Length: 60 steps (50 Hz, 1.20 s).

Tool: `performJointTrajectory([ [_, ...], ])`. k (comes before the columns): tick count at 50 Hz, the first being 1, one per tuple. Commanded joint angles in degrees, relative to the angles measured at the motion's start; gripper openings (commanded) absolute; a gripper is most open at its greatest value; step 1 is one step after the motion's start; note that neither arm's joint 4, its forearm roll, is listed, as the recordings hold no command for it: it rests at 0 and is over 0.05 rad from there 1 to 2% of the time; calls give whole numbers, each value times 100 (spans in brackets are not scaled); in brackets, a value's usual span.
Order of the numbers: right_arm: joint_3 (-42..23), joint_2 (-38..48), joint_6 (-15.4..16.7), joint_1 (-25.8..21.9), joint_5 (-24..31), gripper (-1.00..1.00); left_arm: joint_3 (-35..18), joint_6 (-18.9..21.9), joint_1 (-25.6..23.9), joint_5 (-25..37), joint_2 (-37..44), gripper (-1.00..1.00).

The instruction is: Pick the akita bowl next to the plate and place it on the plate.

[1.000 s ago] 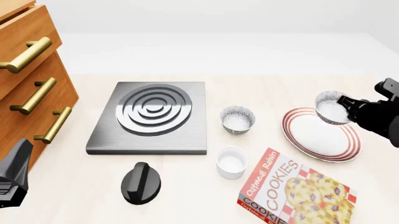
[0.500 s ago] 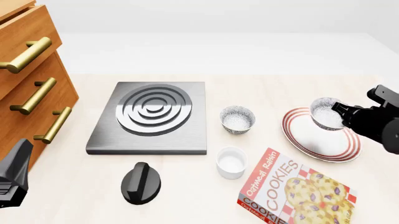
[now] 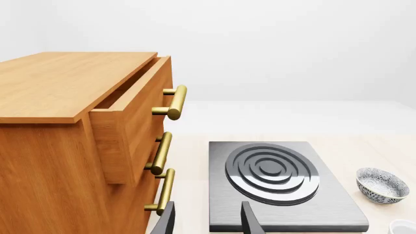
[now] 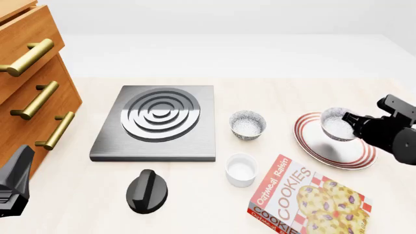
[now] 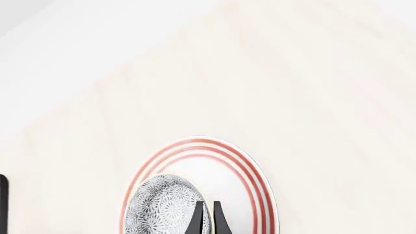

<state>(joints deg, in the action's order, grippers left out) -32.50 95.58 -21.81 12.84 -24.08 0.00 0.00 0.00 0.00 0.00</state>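
Observation:
My right gripper (image 4: 351, 122) is shut on the rim of the akita bowl (image 4: 336, 125), a small speckled bowl with a speckled inside. It holds the bowl tilted, low over the far part of the plate (image 4: 338, 155), which is white with red rings. In the right wrist view the akita bowl (image 5: 161, 205) hangs beside the closed fingers (image 5: 198, 218) above the plate (image 5: 255, 171). Whether bowl and plate touch I cannot tell. My left gripper (image 3: 208, 222) stands open and empty near the cabinet, far from the plate.
A second speckled bowl (image 4: 248, 125) stands between the stove plate (image 4: 159, 122) and the plate. A white ramekin (image 4: 241, 169), a cookie box (image 4: 305, 200) and a black knob (image 4: 147, 191) lie nearer. A wooden drawer cabinet (image 4: 32, 92) fills the left side.
My right gripper has moved down and a little left with the bowl, bringing it lower over the plate. The left arm has not moved.

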Motion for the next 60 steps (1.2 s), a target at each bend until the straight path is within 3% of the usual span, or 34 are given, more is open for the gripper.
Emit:
performJointTrajectory([
  [1, -1, 116, -1, -1, -106, -100, 0, 0, 0, 0, 0, 100],
  [60, 9, 473, 97, -42, -331, -100, 0, 0, 0, 0, 0, 100],
])
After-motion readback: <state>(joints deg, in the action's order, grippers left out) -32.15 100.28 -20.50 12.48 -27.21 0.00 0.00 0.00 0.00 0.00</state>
